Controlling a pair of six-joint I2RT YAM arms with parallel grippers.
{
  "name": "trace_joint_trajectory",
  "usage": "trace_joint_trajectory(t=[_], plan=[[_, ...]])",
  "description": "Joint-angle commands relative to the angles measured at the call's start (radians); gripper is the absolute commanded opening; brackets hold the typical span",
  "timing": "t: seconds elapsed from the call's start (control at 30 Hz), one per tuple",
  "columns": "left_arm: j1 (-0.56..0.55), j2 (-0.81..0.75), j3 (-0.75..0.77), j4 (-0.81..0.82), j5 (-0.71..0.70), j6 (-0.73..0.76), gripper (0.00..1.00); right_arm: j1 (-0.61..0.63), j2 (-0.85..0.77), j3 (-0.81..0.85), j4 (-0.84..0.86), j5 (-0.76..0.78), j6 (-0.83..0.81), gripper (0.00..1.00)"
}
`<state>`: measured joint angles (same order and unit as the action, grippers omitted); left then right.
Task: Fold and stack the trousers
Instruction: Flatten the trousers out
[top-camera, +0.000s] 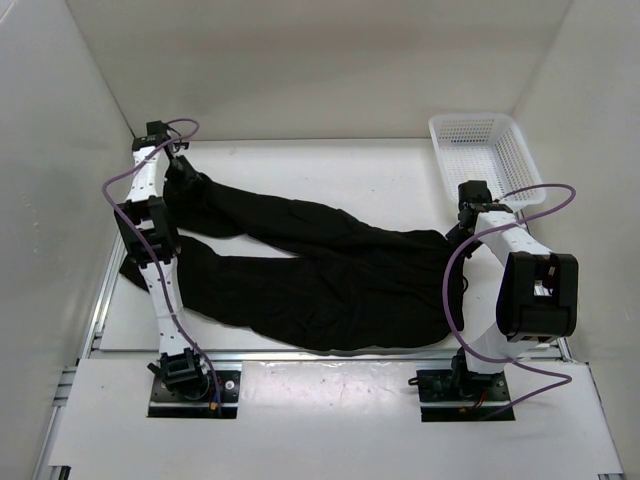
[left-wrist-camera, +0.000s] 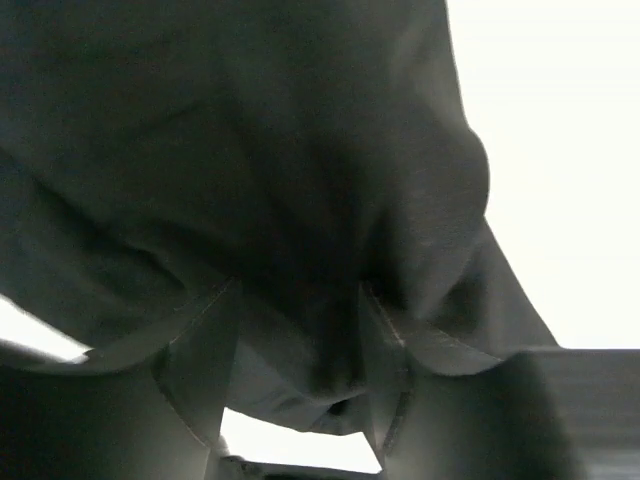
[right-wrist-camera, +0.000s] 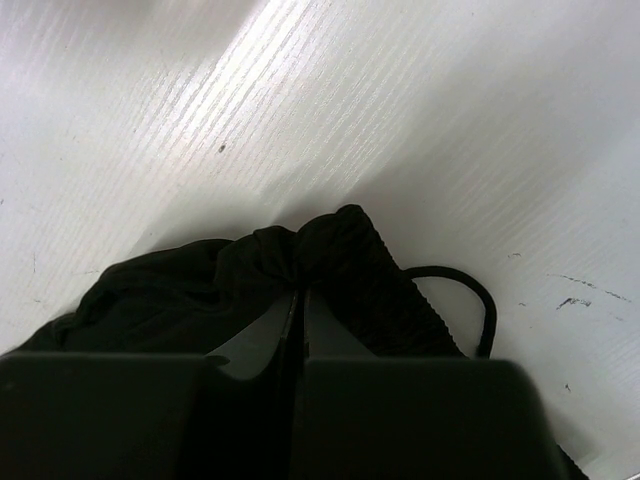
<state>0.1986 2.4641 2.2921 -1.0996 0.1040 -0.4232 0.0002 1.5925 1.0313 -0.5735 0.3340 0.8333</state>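
The black trousers (top-camera: 320, 275) lie spread across the white table, the two legs running to the left and the waist at the right. My left gripper (top-camera: 182, 170) is at the end of the far leg at the back left. In the left wrist view it (left-wrist-camera: 298, 290) is closing on a thick bunch of the fabric (left-wrist-camera: 250, 150), which fills the view and is lifted off the table. My right gripper (top-camera: 462, 228) is at the waist. In the right wrist view it (right-wrist-camera: 299, 290) is shut on the ribbed waistband (right-wrist-camera: 350, 260), with a black drawstring loop (right-wrist-camera: 485, 300) beside it.
A white plastic mesh basket (top-camera: 480, 150) stands at the back right corner, just behind the right gripper. White walls enclose the table on the left, back and right. A metal rail (top-camera: 330, 355) runs along the near edge by the arm bases.
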Motion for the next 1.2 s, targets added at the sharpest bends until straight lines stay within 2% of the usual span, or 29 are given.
trace_joint_trajectory(t=[0.0,0.03,0.07,0.23,0.43,0.77,0.83,0.87,0.9,1.0,1.17], plan=[[-0.01,-0.008,0.098,0.03,0.054,-0.003,0.51,-0.005,0.004,-0.017,0.004,0.02,-0.008,0.0],[-0.01,0.005,0.11,0.03,0.054,-0.003,0.39,-0.005,0.004,-0.017,0.004,0.02,-0.008,0.0],[-0.01,0.006,0.11,0.03,0.054,-0.014,0.11,-0.005,0.004,-0.017,0.004,0.02,-0.008,0.0],[-0.01,-0.028,0.121,0.03,0.053,-0.014,0.11,-0.005,0.004,-0.017,0.004,0.02,-0.008,0.0],[-0.019,-0.142,0.132,0.041,0.006,-0.014,0.11,-0.005,0.004,-0.017,0.004,0.02,-0.008,0.0],[-0.019,-0.292,0.067,0.043,-0.029,-0.005,0.11,-0.005,0.004,-0.017,0.004,0.02,-0.008,0.0],[-0.019,-0.316,0.014,0.043,-0.029,-0.005,0.24,-0.005,0.004,-0.017,0.004,0.02,-0.008,0.0],[-0.019,-0.327,-0.062,0.043,-0.029,-0.005,0.48,-0.005,0.004,-0.017,0.004,0.02,-0.008,0.0],[-0.019,-0.339,-0.104,0.073,-0.029,-0.005,0.58,-0.005,0.004,-0.017,0.004,0.02,-0.008,0.0],[-0.019,-0.349,-0.2,0.098,-0.01,-0.005,0.79,-0.005,0.004,-0.017,0.004,0.02,-0.017,0.0],[-0.028,-0.274,-0.209,0.118,0.0,0.004,0.8,-0.005,0.004,-0.017,0.004,0.011,-0.017,0.0]])
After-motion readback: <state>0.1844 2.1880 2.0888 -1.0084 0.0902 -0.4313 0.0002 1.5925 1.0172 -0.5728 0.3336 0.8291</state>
